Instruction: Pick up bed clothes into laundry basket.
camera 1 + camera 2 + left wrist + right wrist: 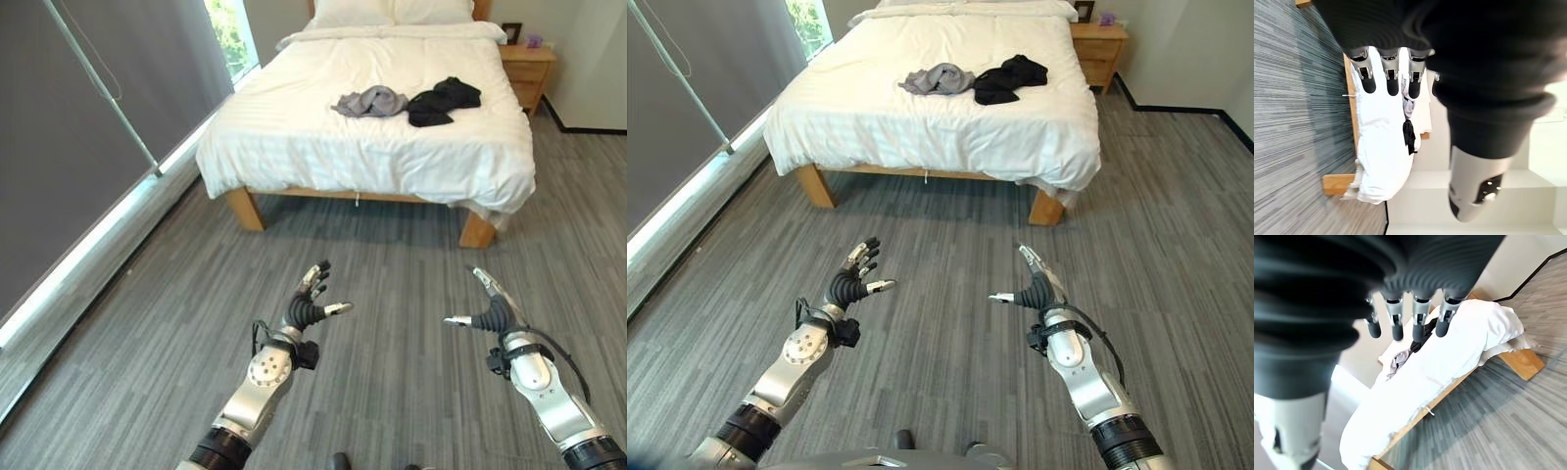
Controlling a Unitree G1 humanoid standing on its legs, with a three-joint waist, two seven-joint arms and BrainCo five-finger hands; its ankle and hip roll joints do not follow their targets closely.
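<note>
Both hands released and empty over the floor, left hand (306, 305), right hand (490, 311); grey garment (370, 101) beside black garment (442, 101) on bed (323, 147)

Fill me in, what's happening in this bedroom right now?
Nothing is being handled yet. The robot stands on the grey floor some way from the bed, with its left hand and right hand raised in front of it, both open and holding nothing. A grey garment and a black garment lie side by side on the white cover, untouched. A wooden nightstand stands beside the head of the bed.
</note>
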